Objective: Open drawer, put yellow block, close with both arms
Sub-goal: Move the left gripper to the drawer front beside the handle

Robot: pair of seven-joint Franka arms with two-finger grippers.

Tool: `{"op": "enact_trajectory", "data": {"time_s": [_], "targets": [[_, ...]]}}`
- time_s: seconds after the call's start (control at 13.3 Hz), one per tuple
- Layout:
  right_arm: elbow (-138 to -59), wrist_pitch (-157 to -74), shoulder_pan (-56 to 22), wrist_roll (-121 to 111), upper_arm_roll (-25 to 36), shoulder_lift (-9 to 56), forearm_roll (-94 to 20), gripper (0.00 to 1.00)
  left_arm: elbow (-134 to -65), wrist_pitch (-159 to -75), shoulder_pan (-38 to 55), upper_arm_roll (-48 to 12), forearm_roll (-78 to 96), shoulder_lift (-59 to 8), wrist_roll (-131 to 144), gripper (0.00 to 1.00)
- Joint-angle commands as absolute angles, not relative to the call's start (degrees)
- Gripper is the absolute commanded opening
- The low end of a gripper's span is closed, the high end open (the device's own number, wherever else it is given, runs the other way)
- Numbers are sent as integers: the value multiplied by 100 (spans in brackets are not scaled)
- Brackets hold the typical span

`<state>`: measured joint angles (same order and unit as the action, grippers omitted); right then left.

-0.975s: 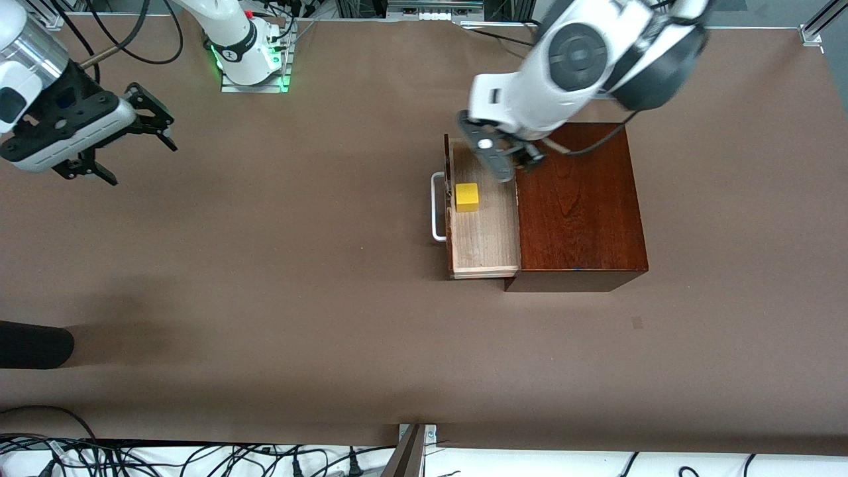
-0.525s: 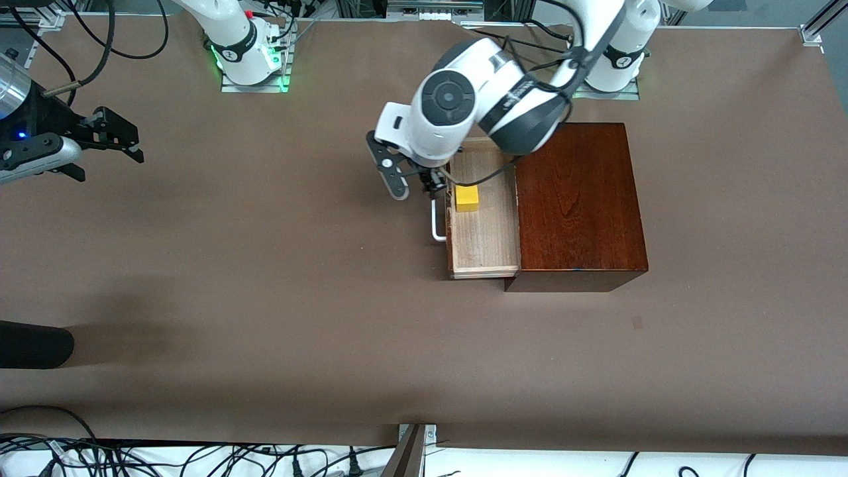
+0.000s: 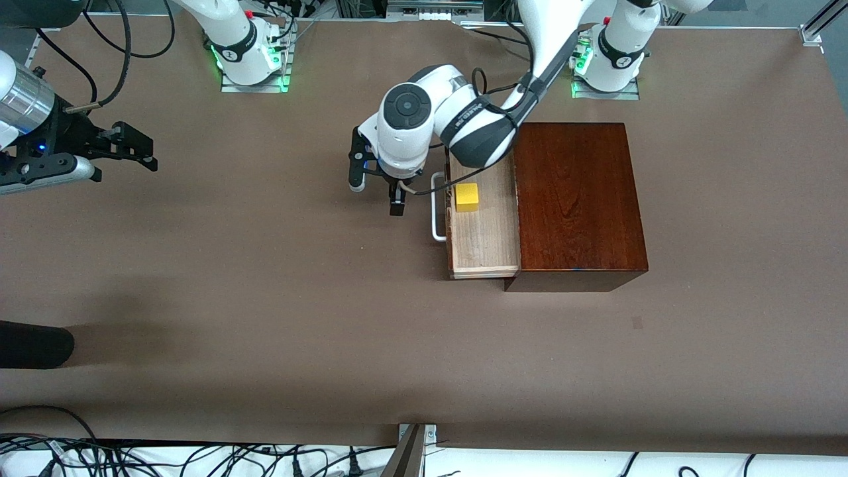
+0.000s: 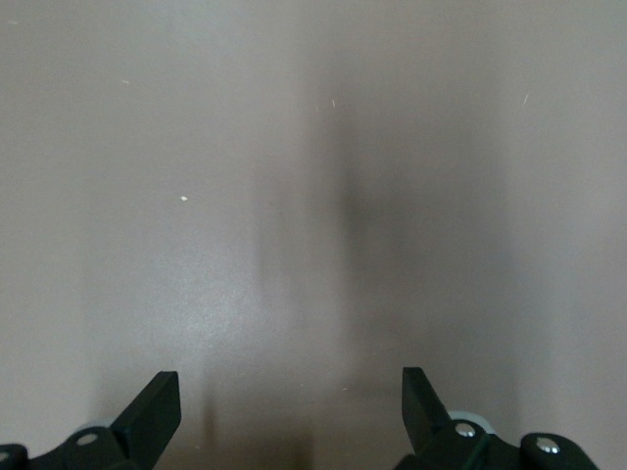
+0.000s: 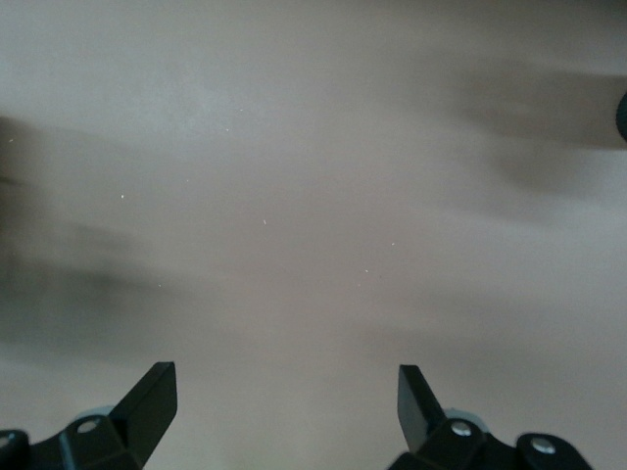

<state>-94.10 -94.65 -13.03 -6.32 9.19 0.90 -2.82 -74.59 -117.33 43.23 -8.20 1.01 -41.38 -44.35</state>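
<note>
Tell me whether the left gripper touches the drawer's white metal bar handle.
Apart. The front view shows bare table between the left gripper and the white metal bar handle; the left wrist view shows only table between its open fingers.

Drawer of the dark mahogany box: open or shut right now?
Open. The pale light-wood drawer stands pulled out of the dark mahogany box, its tray exposed, with the small yellow block resting inside near the white bar handle.

yellow block (image 3: 467, 197), mahogany box (image 3: 580, 199) (glossy), brown table (image 3: 265, 298)

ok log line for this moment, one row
drawer: open | yellow block: in drawer | left hand: open, empty, over table in front of handle | right hand: open, waiting
</note>
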Motion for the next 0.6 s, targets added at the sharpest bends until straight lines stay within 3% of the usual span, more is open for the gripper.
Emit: {"op": "enact_trajectory", "data": {"time_s": [0.0, 0.53], "targets": [[-9352, -9483, -1301, -387, 914, 106, -360, 100, -7619, -12014, 4491, -738, -289, -4377, -4641, 100], [-9316, -9492, -1283, -448, 923, 149, -177, 100, -7998, -11357, 4272, -642, -342, -4351, -5220, 100]]}}
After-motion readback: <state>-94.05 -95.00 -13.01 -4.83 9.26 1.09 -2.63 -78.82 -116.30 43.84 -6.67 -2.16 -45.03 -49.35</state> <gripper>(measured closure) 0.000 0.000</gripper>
